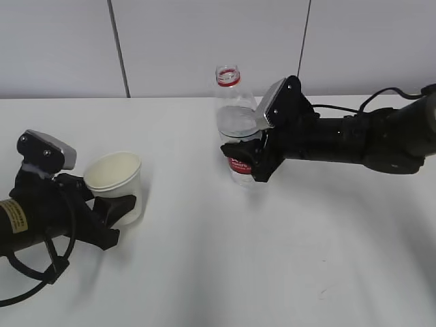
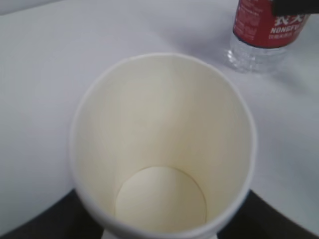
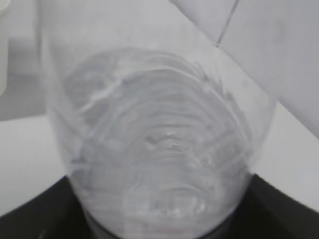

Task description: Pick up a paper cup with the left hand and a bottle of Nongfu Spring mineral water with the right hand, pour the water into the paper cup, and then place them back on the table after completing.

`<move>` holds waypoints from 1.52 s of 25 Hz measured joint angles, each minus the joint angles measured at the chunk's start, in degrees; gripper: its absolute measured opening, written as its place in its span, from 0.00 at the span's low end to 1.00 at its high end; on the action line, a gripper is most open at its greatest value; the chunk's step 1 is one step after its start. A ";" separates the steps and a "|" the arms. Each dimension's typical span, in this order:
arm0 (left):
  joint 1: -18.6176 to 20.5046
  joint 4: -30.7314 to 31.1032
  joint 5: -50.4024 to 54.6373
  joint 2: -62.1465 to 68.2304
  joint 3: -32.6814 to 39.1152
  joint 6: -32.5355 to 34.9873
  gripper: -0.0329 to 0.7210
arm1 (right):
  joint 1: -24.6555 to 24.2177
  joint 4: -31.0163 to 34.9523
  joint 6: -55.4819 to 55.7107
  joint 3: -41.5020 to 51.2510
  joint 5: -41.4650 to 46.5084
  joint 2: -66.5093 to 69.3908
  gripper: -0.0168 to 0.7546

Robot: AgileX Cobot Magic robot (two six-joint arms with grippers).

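Spreading across your whole exterior view, the wide plain white tabletop [image 1: 286, 259] carries everything, with pale wall panels behind it. On your right side of that view, the right hand [image 1: 253, 155], a black arm with a grey camera block and cables, reaches in low from the edge of the picture. Its two fingers sit on either side of the red label band of the clear plastic mineral-water bottle [image 1: 235, 126] and look clamped on it. The bottle stands upright near the middle of the table with its cap off and only a red ring at its neck. You can see clear colourless water [image 1: 236, 121] inside, its surface standing a little above the gripper. The right wrist view looks at a slant onto the bottle's rounded shoulder [image 3: 159, 144], with dark gripper parts at both lower corners.

At your left, the left hand [image 1: 117, 204], a black arm with a grey camera block and a yellow sticker, lies low over the table. Its fingers flank the lower body of the white paper cup [image 1: 116, 178], seemingly closed on it. The cup stands upright, well apart from the bottle. Your left wrist view looks into the cup [image 2: 162, 149] and shows a dry, cream-coloured interior, with the bottle's red label [image 2: 266, 22] at the top right.
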 joint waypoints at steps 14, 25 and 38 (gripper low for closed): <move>0.00 15.96 2.89 0.00 -5.25 -13.77 0.55 | 7.57 -12.70 0.25 -11.89 15.48 0.00 0.63; -0.03 18.96 4.54 0.00 -6.80 -15.21 0.55 | 7.92 -21.20 0.15 -17.25 17.38 0.00 0.62; -0.03 19.28 -3.15 0.00 -6.84 -15.37 0.55 | 7.92 -31.50 -0.07 -20.24 16.77 0.00 0.61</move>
